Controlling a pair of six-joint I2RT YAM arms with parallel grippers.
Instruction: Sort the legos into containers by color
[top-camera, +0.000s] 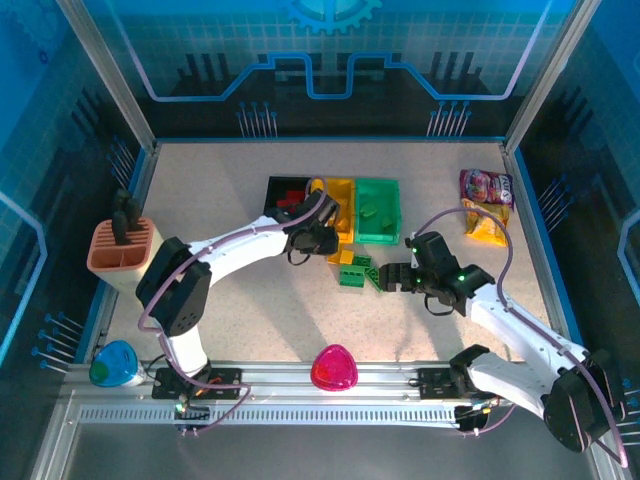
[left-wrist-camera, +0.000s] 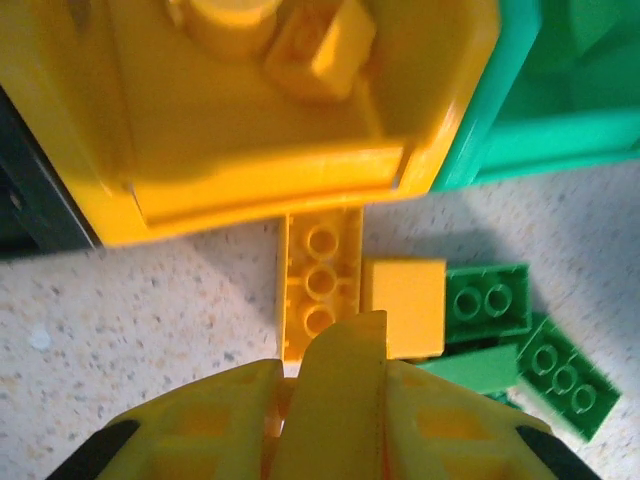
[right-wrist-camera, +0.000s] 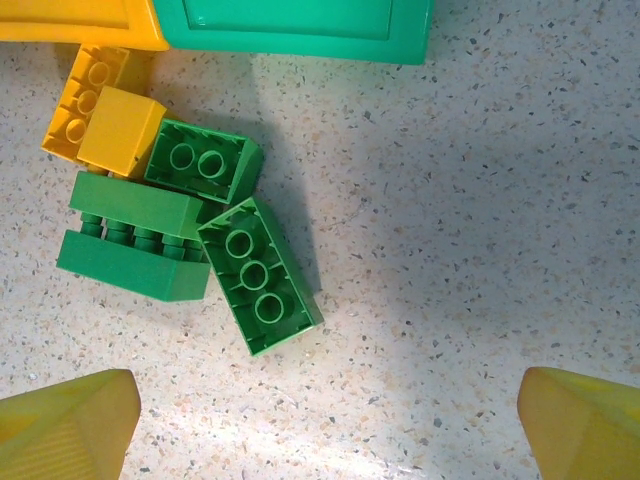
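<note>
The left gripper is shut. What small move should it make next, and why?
Probably lift straight up a little. The left gripper looks shut on another yellow brick, held above the near end of the long yellow brick, whose far end lies at the yellow bin wall. Rising first should clear that wall before going forward.

You're looking at a glossy plastic yellow brick, a smooth, shiny plastic yellow bin and a matt, speckled tabletop.
</note>
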